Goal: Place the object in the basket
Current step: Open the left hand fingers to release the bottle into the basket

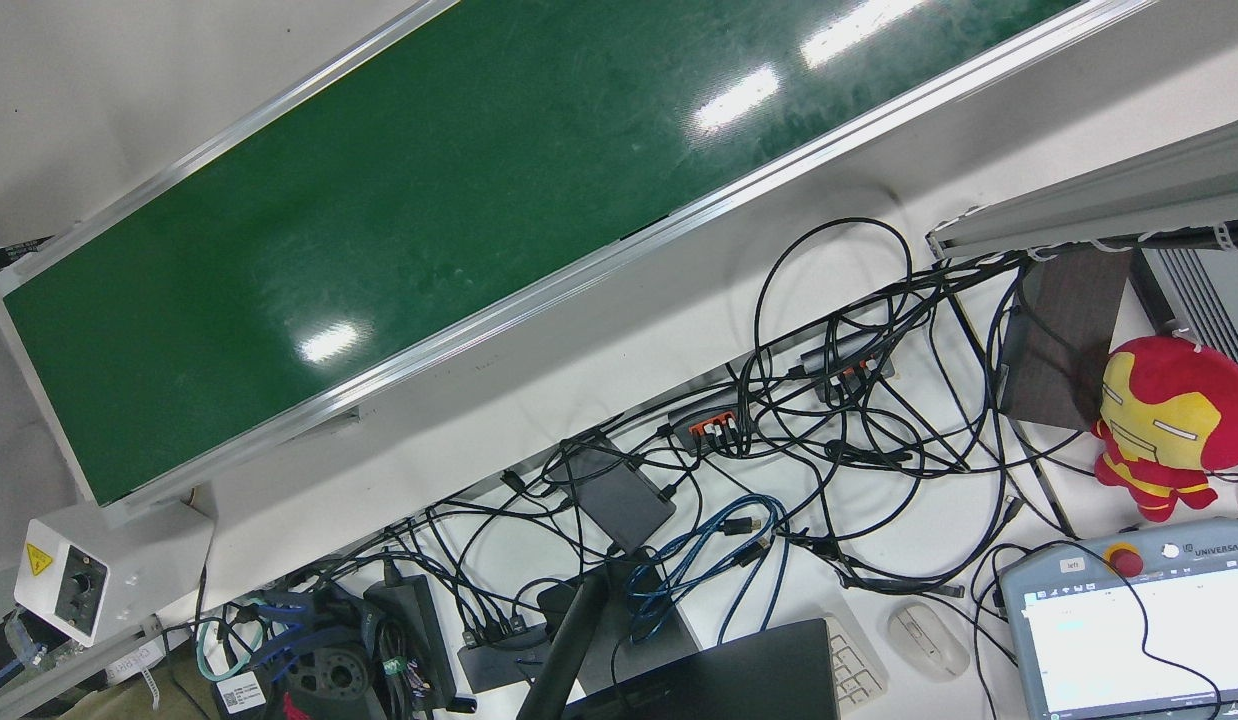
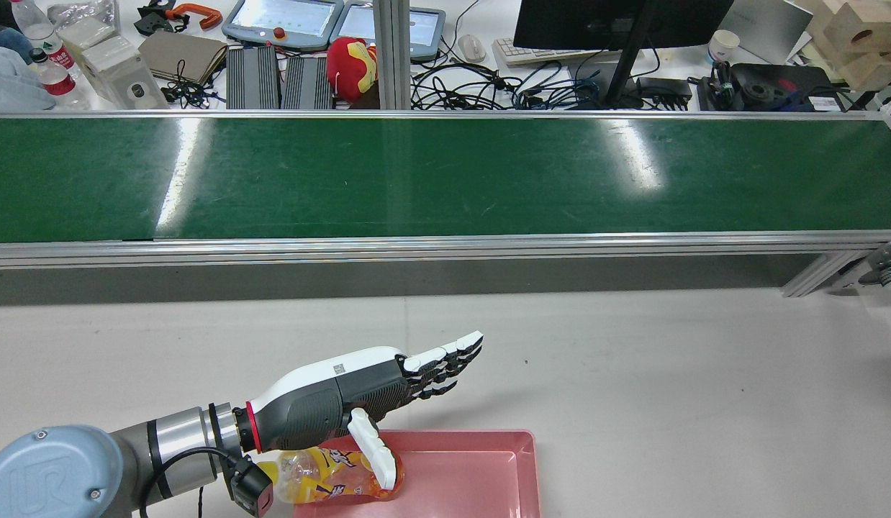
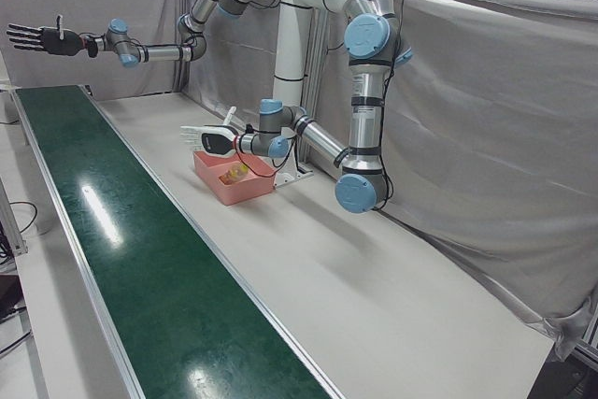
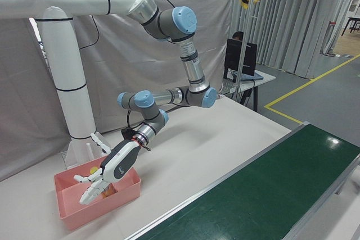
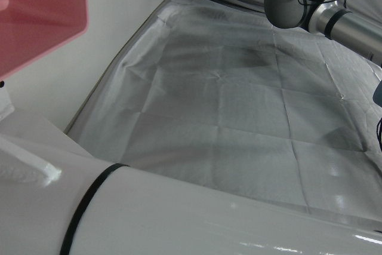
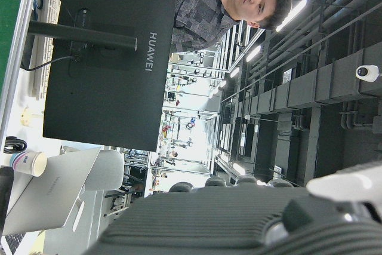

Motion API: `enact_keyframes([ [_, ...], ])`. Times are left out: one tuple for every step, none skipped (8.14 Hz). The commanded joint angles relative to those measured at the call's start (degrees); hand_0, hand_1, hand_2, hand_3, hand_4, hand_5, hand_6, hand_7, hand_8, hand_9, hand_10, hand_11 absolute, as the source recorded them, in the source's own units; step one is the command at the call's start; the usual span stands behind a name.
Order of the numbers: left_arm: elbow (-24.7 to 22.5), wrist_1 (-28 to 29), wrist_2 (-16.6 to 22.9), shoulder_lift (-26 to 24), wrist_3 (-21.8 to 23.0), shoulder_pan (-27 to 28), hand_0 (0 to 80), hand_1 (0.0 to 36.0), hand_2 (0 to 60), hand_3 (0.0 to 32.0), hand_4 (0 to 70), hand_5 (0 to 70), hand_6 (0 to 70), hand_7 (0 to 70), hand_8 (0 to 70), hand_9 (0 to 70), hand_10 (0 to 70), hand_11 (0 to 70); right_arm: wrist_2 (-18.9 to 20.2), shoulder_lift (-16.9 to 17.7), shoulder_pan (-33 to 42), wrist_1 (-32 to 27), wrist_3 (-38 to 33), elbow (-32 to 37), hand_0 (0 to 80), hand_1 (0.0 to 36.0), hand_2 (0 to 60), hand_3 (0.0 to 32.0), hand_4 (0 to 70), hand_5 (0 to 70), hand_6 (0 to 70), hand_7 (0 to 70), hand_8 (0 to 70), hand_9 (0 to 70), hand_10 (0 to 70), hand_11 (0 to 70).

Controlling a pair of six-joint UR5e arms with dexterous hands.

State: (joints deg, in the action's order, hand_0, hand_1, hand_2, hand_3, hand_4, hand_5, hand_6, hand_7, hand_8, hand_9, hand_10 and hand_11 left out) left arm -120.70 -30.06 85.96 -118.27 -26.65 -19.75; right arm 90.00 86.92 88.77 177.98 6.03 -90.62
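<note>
One bottle (label unreadable), pink basket; HUAWEI monitor

Two arms, one pink tray, long green belt

The low arm's white-and-black hand hangs with fingers spread just over the shallow pink plastic basket, where something small and yellow-orange sits inside, too small to make out. The other black hand is way up at the far end, fingers splayed, above the long green conveyor belt. Grey cloth drapes behind the white pedestal.
</note>
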Motion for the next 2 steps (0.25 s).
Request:
enact_keyframes([
  [-0.15,1.66,0.0,0.41,0.46,-1.87,39.5,0.0,0.0,5.0,0.0,3.7,0.0,0.0,0.6,0.1,4.2,6.4,0.0,0.0,0.0,0.0,0.03,0.0,0.0,0.0,0.0,0.0,0.0,0.0,0.0,0.0,0.0,0.0,0.0,0.0],
  [-0.15,2.02,0.09,0.59,0.64,-2.48,38.3,0.0,0.0,5.0,0.0,5.6,0.0,0.0,1.2,0.8,4.6,7.0,0.0,0.0,0.0,0.0,0.04,0.0,0.0,0.0,0.0,0.0,0.0,0.0,0.0,0.0,0.0,0.0,0.0,0.0],
])
